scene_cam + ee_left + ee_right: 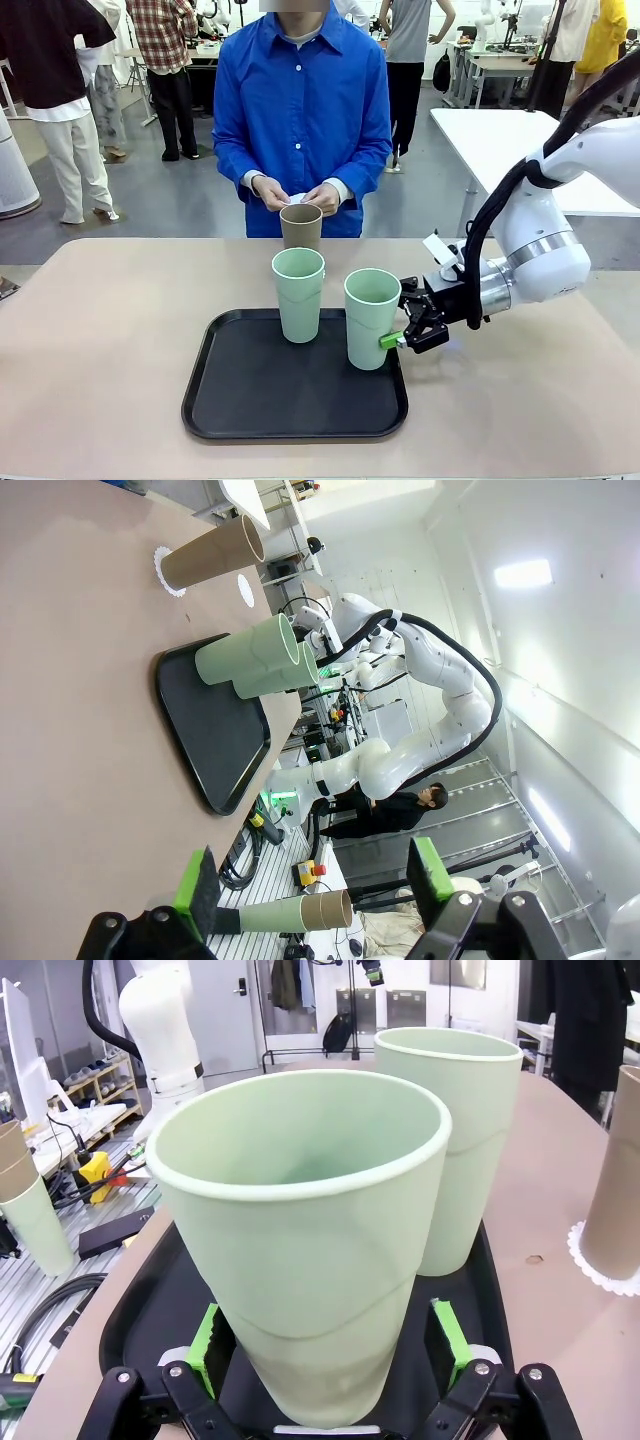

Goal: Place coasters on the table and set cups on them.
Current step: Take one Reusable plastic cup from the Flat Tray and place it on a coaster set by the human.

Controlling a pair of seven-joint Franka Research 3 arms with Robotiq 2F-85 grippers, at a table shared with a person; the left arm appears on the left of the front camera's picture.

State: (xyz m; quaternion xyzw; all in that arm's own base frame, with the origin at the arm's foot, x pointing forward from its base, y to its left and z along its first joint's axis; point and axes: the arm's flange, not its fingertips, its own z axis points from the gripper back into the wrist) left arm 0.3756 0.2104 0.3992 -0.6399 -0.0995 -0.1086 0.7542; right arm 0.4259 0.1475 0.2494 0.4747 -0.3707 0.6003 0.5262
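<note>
Right tool [325, 1345] wide open, pads [207, 1345] straddling mint cup [300, 1210] on tray [150, 1300], nothing gripped. Brown cup [300, 226] seated on coaster [597, 1260] beyond tray. Cup pickup judged in hand; closure on cup wall called for next, then lift clear of tray.

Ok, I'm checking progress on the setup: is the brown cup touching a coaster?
Touching. The right wrist view shows the brown cup standing on a coaster, whose lacy white edge sticks out from under the cup's base.
</note>
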